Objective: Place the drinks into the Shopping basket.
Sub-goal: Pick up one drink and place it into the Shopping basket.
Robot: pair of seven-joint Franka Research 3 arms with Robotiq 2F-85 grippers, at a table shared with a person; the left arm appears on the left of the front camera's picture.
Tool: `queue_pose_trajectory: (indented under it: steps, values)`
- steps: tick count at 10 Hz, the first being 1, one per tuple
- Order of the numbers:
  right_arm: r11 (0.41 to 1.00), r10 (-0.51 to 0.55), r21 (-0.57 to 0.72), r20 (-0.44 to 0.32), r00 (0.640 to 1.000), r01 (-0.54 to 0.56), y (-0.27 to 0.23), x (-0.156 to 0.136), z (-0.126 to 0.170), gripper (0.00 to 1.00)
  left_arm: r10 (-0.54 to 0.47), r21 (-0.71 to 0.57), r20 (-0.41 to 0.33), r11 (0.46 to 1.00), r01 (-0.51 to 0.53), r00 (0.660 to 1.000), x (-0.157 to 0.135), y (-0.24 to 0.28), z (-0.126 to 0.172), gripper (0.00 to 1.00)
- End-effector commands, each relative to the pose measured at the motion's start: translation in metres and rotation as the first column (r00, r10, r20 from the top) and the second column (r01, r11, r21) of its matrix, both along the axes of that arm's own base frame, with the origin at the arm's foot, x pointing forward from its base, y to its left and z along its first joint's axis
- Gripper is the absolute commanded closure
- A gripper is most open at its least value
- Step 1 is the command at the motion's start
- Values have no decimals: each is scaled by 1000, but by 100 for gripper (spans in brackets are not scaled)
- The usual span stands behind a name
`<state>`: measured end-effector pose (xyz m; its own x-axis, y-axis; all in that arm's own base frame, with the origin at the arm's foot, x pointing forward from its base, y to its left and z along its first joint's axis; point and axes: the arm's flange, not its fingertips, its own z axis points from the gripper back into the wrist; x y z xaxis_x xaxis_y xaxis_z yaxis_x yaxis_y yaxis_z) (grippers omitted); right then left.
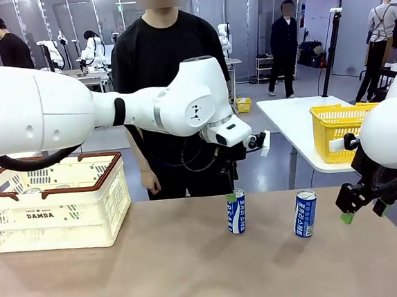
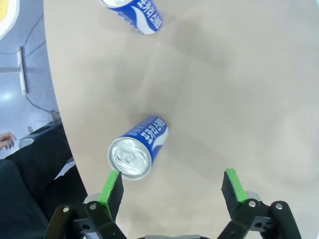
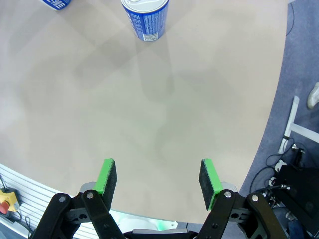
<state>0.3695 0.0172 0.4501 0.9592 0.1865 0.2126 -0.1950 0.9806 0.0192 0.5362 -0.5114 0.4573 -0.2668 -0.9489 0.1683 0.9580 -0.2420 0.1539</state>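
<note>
Left claw released, jaws wide, hanging over the left can, which stands just beside one pad; right claw also released, facing bare counter, right can ahead, cut by the frame. Basket well left, contents hard to make out. Person in black behind the tan counter

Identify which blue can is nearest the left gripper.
The blue metal can on the cream slotted basket's side, at the left gripper; the other blue can stands farther right.
</note>
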Motion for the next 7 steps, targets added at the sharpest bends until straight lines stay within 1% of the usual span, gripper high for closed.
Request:
queue_pose_trajectory:
  steps: [1, 3, 7]
  values:
    - [1000, -1, 2, 1, 1000, 1, -2, -1, 0, 16, 51, 17, 41, 998, -52, 998, 20, -25, -3, 0]
    - [1000, -1, 2, 1, 1000, 1, -2, -1, 0, 16, 72, 17, 46, 997, -73, 996, 29, -31, -11, 0]
    - [1000, -1, 2, 1, 1000, 1, -2, -1, 0, 16, 110, 25, 5, 994, -110, 994, 51, -33, -26, 0]
